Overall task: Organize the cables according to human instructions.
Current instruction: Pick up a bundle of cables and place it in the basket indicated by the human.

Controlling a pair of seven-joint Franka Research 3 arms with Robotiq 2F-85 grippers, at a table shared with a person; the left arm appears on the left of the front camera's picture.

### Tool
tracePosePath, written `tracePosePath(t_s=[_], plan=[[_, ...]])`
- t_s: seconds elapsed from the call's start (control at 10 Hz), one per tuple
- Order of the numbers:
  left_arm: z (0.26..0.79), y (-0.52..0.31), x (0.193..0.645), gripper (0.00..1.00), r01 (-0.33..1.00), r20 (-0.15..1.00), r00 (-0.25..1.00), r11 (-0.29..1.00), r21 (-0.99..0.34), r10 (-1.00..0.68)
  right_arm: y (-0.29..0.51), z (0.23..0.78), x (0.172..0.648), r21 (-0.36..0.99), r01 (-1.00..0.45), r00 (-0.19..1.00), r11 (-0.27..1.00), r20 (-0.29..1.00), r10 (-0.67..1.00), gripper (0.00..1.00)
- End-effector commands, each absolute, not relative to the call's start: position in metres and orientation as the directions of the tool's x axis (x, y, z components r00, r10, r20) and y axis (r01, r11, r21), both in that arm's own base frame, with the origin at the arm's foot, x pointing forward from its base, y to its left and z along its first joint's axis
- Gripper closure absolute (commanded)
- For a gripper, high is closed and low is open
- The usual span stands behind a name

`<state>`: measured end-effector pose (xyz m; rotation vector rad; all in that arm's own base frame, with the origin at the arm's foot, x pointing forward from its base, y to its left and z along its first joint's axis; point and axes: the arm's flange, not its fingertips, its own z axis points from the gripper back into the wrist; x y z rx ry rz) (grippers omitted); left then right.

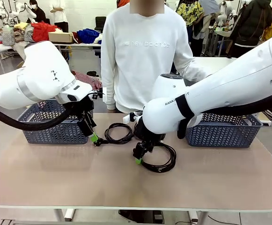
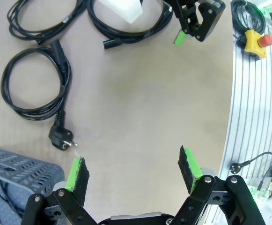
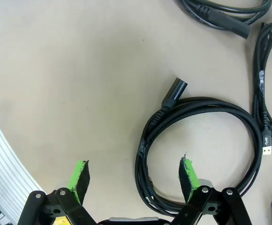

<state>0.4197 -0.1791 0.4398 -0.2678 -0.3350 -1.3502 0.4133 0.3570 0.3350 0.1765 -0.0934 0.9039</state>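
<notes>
A black cable coil (image 1: 119, 140) with a round plug (image 2: 61, 139) lies just right of my left gripper (image 1: 93, 136). In the left wrist view that gripper (image 2: 132, 168) is open above bare table, with the coil (image 2: 7, 89) ahead on the left. My right gripper (image 1: 139, 157) hangs low over a second coil (image 1: 166, 166). It is open (image 3: 134, 176), and the near side of this coil (image 3: 144, 140) lies between its fingers. One cord with a USB end (image 3: 260, 93) lies beside the second coil.
A grey basket (image 1: 56, 133) stands at the left behind my left arm, another (image 1: 222, 136) at the right. A person in a white sweatshirt (image 1: 140, 56) stands at the far edge. A yellow emergency button (image 2: 255, 40) sits off the table's side.
</notes>
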Motion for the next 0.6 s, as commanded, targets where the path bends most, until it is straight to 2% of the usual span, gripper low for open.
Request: tracePosePath(t_s=[0.0, 0.5], plan=[[0.440, -0.178, 0.420, 0.00, 0.979, 0.385, 0.187, 0.205, 0.006, -0.904, 0.367, 0.332, 0.418, 0.077, -0.774, 0.633, 0.629, 0.113, 0.766, 0.00], [0.440, -0.178, 0.420, 0.00, 0.979, 0.385, 0.187, 0.205, 0.006, -0.904, 0.373, 0.320, 0.421, 0.070, -0.776, 0.631, 0.627, 0.084, 0.771, 0.00]])
